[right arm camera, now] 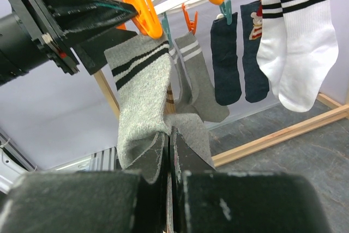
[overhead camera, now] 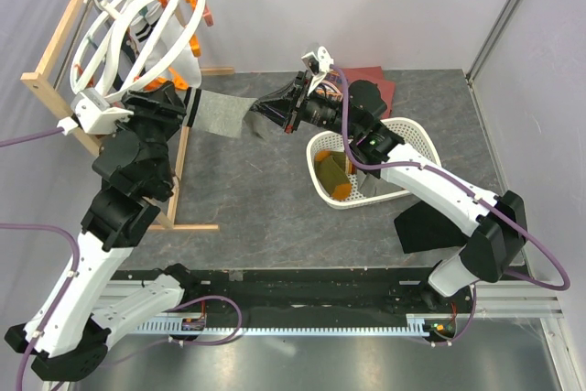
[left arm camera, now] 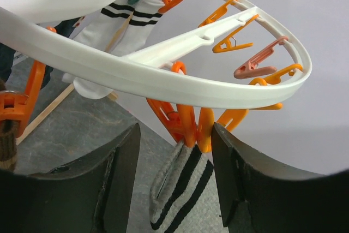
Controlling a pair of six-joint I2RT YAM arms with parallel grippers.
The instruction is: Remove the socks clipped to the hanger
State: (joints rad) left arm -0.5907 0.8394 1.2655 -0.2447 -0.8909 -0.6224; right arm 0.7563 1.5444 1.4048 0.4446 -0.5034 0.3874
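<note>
Pinching the lower part of the grey striped sock (right arm camera: 139, 96), the right end effector (right arm camera: 169, 135) is closed on it. The left end effector (left arm camera: 177, 159) stands partly open, jaws flanking the orange clip (left arm camera: 191, 126) that fastens this sock to the hanger (left arm camera: 163, 80), above the table (overhead camera: 265, 199).

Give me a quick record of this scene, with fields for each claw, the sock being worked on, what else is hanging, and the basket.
left claw: open, fingers either side of the orange clip on the hanger
right claw: shut on the grey striped sock's lower part
grey striped sock: clipped at the top, pulled toward the right claw
also hanging: white socks, dark socks
basket: holds an olive and orange sock
</note>
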